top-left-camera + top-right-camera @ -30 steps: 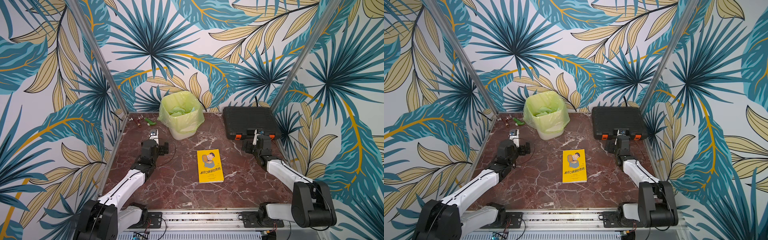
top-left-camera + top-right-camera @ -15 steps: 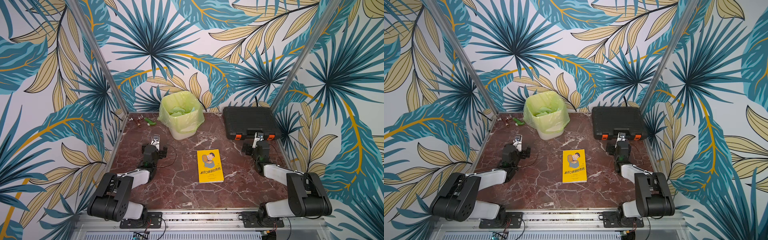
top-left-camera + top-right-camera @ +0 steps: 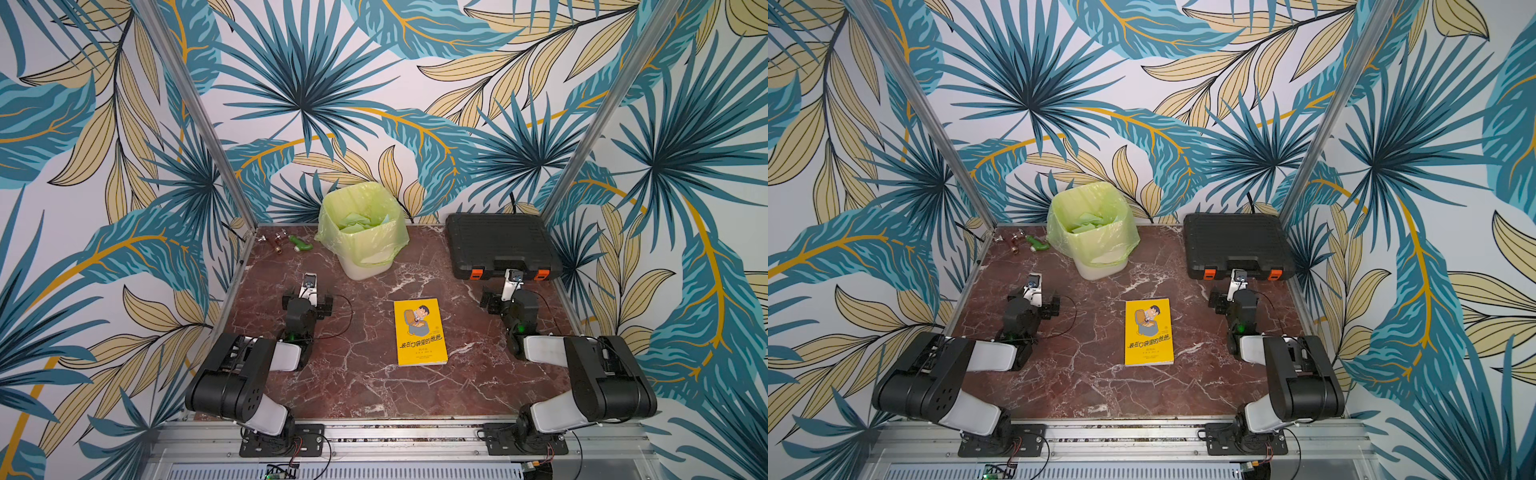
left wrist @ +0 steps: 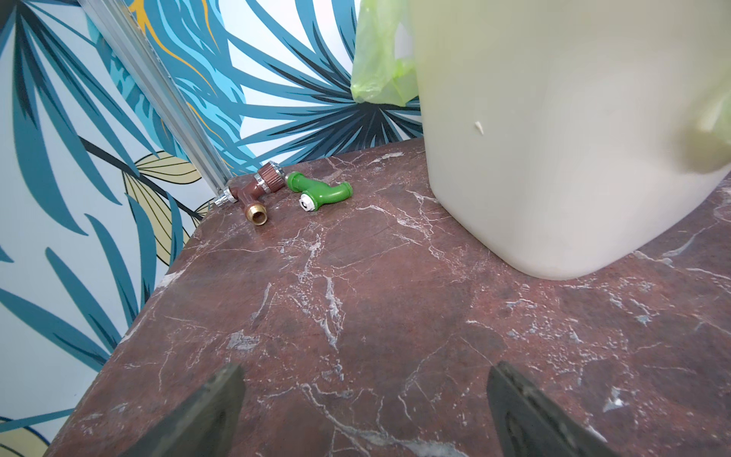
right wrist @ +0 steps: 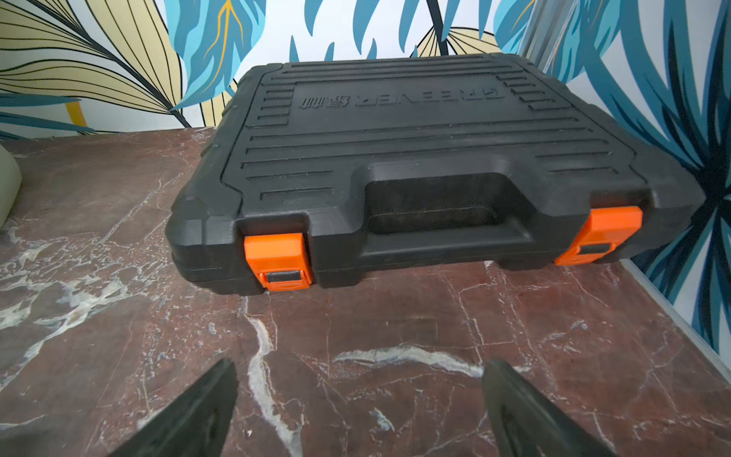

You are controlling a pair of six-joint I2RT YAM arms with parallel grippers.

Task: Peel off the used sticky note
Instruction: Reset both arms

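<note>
i see left gripper [image 4: 364, 380] and right gripper [image 5: 360, 376] both spread wide, nothing pinched, low over desk [image 3: 353, 386]. yellow book [image 3: 419, 331] flat btwn them; pale paper slips [image 3: 353, 222] in bin [image 3: 368, 259], can't tell if notes

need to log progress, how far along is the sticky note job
Looks done: the yellow book shows no note on its cover, and pale paper slips lie in the bin. In hand: nothing; left gripper and right gripper are open and empty. Left: nothing visible, though notes inside the book would be hidden.
</note>
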